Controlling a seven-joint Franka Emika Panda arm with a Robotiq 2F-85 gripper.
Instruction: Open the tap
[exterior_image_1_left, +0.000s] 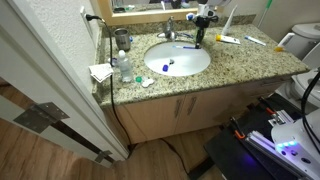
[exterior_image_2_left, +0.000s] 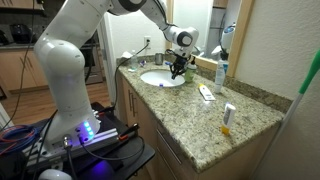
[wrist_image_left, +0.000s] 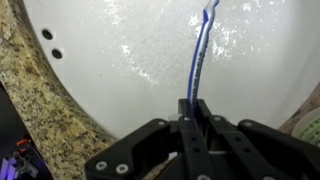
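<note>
The tap (exterior_image_1_left: 168, 33) is a small chrome faucet behind the white basin (exterior_image_1_left: 195, 62), at the mirror side of the granite counter. My gripper (exterior_image_1_left: 198, 40) hangs over the basin's back edge, just to the right of the tap and apart from it. In the wrist view my gripper (wrist_image_left: 193, 103) is shut on a thin blue and white toothbrush (wrist_image_left: 201, 50), which sticks out ahead over the basin wall (wrist_image_left: 120, 60). An exterior view shows the gripper (exterior_image_2_left: 178, 70) low above the basin (exterior_image_2_left: 152, 79). The wrist view does not show the tap.
A small blue thing (exterior_image_1_left: 168, 66) lies in the basin. On the counter are a toothpaste tube (exterior_image_1_left: 228, 39), a cup, a folded cloth (exterior_image_1_left: 100, 72) and a bottle (exterior_image_2_left: 221, 70). A door (exterior_image_1_left: 45, 80) stands on one side and a toilet (exterior_image_1_left: 300, 45) on the other.
</note>
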